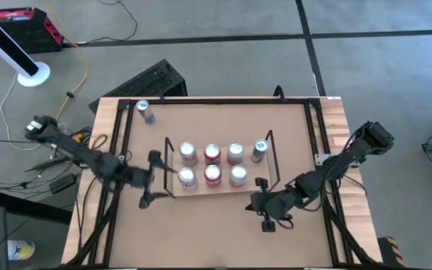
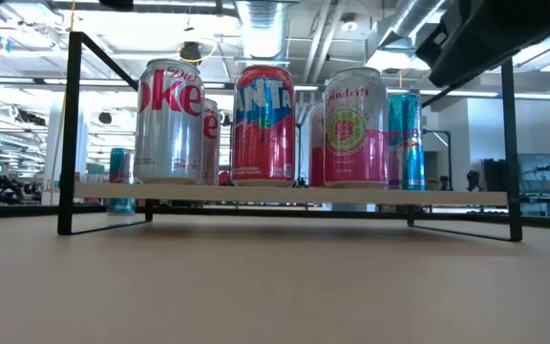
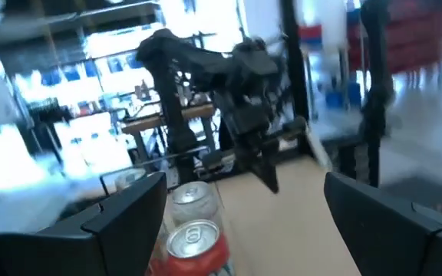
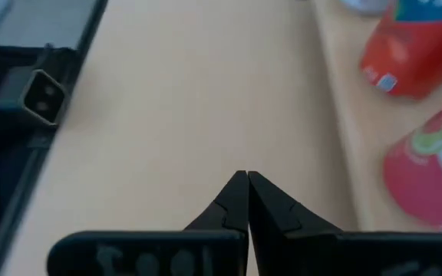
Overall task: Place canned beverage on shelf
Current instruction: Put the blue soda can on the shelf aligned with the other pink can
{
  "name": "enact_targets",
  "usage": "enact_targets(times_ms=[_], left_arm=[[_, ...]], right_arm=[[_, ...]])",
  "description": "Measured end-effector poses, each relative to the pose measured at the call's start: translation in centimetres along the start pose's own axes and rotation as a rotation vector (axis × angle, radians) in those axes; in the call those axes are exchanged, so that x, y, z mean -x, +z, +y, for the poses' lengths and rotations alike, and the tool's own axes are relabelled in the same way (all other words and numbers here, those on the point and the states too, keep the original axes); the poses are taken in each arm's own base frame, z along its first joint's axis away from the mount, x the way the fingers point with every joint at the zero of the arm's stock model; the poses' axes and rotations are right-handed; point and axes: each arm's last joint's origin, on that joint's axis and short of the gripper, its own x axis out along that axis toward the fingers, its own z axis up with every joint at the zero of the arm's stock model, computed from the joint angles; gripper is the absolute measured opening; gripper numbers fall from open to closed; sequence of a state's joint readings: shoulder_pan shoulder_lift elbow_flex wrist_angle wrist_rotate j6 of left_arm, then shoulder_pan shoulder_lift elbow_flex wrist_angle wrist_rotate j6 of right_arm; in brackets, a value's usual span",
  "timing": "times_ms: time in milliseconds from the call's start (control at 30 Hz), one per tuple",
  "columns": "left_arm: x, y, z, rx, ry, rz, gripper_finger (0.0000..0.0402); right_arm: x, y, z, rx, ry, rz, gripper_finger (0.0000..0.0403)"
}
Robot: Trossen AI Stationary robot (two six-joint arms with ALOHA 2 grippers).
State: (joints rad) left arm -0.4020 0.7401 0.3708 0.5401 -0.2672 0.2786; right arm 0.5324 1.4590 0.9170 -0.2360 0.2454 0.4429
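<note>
- Shelf (image 1: 220, 187) of light wood with black wire uprights sits near the middle of the counter (image 1: 223, 232); we count seven cans standing on it.
- Back row, as we see it from above: a silver can (image 1: 188, 153), a red can (image 1: 212, 154), a pale can (image 1: 235, 152) and a slim blue can (image 1: 259, 150) at the right end.
- Front row: a Diet Coke can (image 2: 169, 122), a red Fanta can (image 2: 264, 124) and a pink-and-green can (image 2: 355, 127), all upright, with the fourth front place at the right end bare.
- One more can (image 1: 144, 111) stands apart on the counter near its far left corner, well away from the shelf.
- Left end effector (image 1: 153, 178) hovers just beside the shelf's left end, released, fingers spread wide and holding nothing.
- Right end effector (image 1: 267, 217) is near the shelf's front right corner, clenched on nothing, its fingertips (image 4: 244, 188) pressed together over bare counter.
</note>
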Motion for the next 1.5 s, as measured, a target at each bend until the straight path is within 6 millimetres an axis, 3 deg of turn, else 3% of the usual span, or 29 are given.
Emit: enact_targets(times_ms=[167, 300, 500, 767, 933, 1500], left_arm=[[1.1, 0.1, 1.7, 0.234, -0.014, -0.066, 0.0338], [1.5, 0.8, 2.0, 0.192, -0.066, -0.143, 0.0338], [1.2, 0.6, 1.8, 0.103, -0.065, -0.134, 0.0338], [0.9, 0.0, 1.6, 0.407, -0.101, -0.071, 0.0338], [0.9, -0.3, 0.9, 0.439, -0.164, -0.021, 0.0338], [0.8, -1.1, 0.6, 0.275, -0.089, 0.055, 0.0338]], right_arm=[[0.1, 1.3, -0.6, -0.091, 0.015, 0.005, 0.0027], [0.8, 1.6, -0.1, -0.080, 0.024, 0.000, 0.0027], [1.1, 0.1, 0.9, 0.058, -0.105, 0.020, 0.0027], [1.1, 0.6, 0.6, -0.046, -0.136, -0.008, 0.0027], [0.9, 0.6, 0.4, -0.050, -0.146, -0.008, 0.0027], [0.2, 1.2, -4.7, -0.113, -0.321, 0.093, 0.0027]])
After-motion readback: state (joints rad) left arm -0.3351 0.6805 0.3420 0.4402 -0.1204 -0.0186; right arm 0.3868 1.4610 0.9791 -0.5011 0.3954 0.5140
